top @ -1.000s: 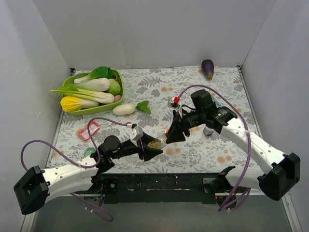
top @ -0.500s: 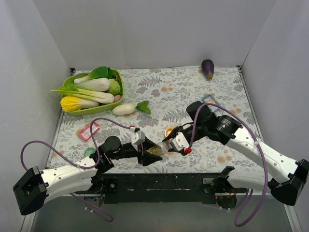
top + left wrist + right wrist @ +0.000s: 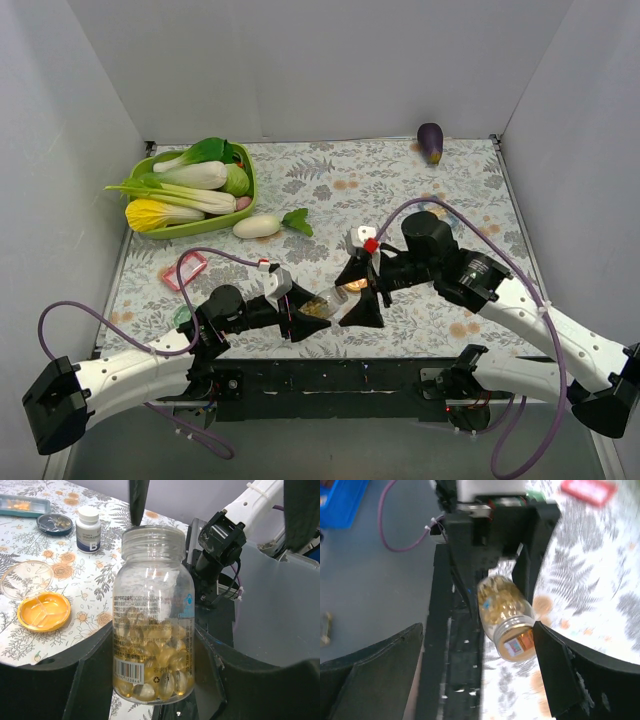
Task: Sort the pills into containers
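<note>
Clear plastic pill bottle (image 3: 152, 615), capped, roughly 1/2 full of yellow softgels (image 3: 150, 675). It is held off the worktop (image 3: 420, 190) near the middle of the near edge. Left pincer (image 3: 300, 310) pinches its lower body. Right pincer (image 3: 357, 292) is spread wide, 1 finger on either side of the capped neck; contact cannot be told. Amber-orange dish (image 3: 44, 611), lid open, lies on the worktop near the mouth. Judgement: light, rigid, smooth-walled, probably slippery; capsules will shift on tilting. Best hold is mid-body, clear of the mouth.
</note>
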Robot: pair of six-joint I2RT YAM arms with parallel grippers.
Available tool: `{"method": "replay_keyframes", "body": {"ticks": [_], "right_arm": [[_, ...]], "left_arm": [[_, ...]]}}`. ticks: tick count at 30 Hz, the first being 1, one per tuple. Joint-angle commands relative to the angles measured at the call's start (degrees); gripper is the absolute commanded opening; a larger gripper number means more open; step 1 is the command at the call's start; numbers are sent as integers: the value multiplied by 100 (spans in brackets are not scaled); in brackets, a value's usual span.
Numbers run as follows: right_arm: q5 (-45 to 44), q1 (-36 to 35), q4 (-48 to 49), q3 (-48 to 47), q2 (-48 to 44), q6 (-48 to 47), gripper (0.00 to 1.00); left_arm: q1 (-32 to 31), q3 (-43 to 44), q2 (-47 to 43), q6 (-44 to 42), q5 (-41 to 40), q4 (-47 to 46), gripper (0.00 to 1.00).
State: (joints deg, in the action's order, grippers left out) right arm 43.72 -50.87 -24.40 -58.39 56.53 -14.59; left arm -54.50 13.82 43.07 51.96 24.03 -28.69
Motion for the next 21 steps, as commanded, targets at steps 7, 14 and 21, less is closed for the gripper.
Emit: {"method": "replay_keyframes", "body": {"ticks": [7,14,21], "right_arm": [[-1297,438,691,653,174,3937,91],[-910,508,946,864,279,4245,76],[-550,631,1122,847,306,4464,76]], "left_arm": [[18,-29,-35,24,-197,-242,0],[18,-20,8,7,-206,-269,0],[18,-46,-9,-20,-197,-208,0]]}}
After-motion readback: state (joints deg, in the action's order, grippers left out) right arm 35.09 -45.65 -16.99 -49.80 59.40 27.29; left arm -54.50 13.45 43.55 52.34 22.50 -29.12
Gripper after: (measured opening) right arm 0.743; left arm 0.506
